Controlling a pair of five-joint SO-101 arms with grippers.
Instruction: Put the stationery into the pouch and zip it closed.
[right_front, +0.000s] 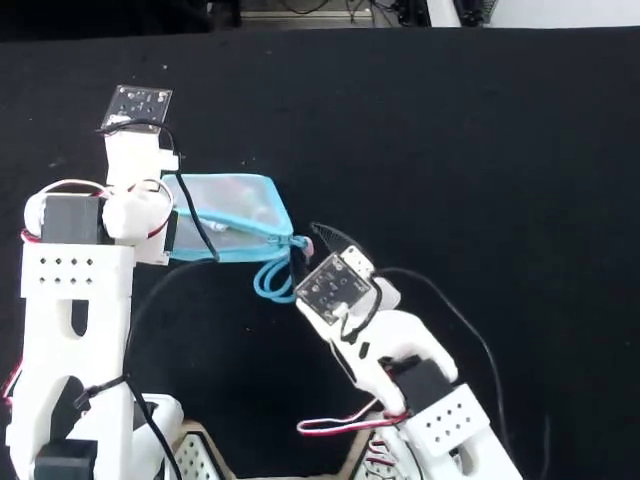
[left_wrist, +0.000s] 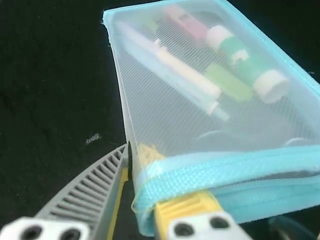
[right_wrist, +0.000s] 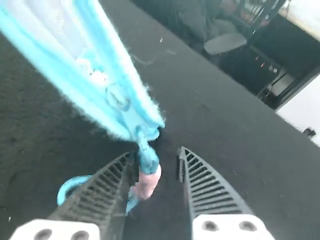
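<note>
A translucent pouch (right_front: 235, 210) with a light-blue zipper edge is held up above the black table. Inside the pouch (left_wrist: 165, 115) I see a green glue stick (left_wrist: 247, 65), a white pen (left_wrist: 175, 67), a pink item (left_wrist: 187, 25) and a small green piece (left_wrist: 227, 82). My left gripper (left_wrist: 134, 155) is shut on the pouch's zipper-side corner, at its left end (right_front: 172, 228). At the pouch's other end (right_wrist: 75, 65), the zipper pull (right_wrist: 145, 160) hangs between the fingers of my right gripper (right_wrist: 156, 155), which is open (right_front: 308, 243). A blue cord loop (right_front: 272, 280) trails from the pull.
Black cloth covers the whole table (right_front: 480, 150), with wide free room to the right and beyond the pouch. The arms' white bases (right_front: 70, 330) stand along the near edge. Chairs and furniture (right_wrist: 225, 42) are in the room behind.
</note>
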